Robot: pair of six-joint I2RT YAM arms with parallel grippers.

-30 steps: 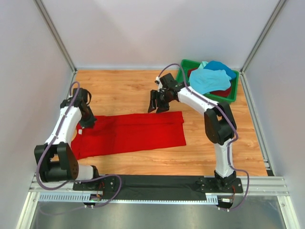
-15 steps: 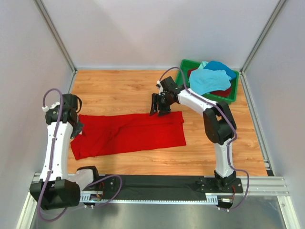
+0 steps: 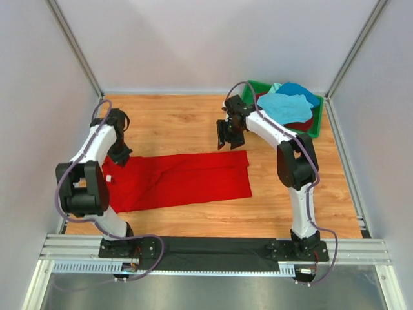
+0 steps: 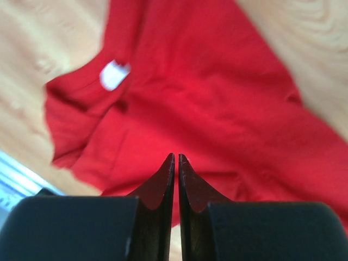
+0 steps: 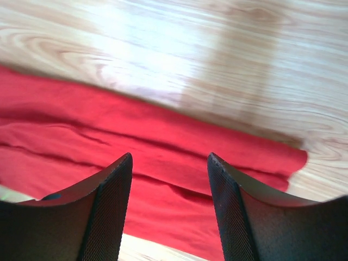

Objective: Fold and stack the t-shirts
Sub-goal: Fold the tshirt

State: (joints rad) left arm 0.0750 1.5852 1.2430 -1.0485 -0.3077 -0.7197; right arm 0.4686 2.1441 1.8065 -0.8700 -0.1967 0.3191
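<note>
Red shirt [image 3: 177, 181] laid long for cross-fold | left gripper [image 4: 176, 157] near-closed, empty | right gripper [image 5: 168, 157] wide, empty, over hem.

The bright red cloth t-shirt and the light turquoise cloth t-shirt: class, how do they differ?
The bright red cloth t-shirt lies on the wooden table, the light turquoise cloth t-shirt in the green plastic bin. The red is flat, the turquoise crumpled. Both are plain.

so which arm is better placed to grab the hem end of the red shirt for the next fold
Right. The right gripper hangs open over the far edge of the red shirt, near its hem end. The left gripper is at the collar end, jaws nearly closed.
</note>
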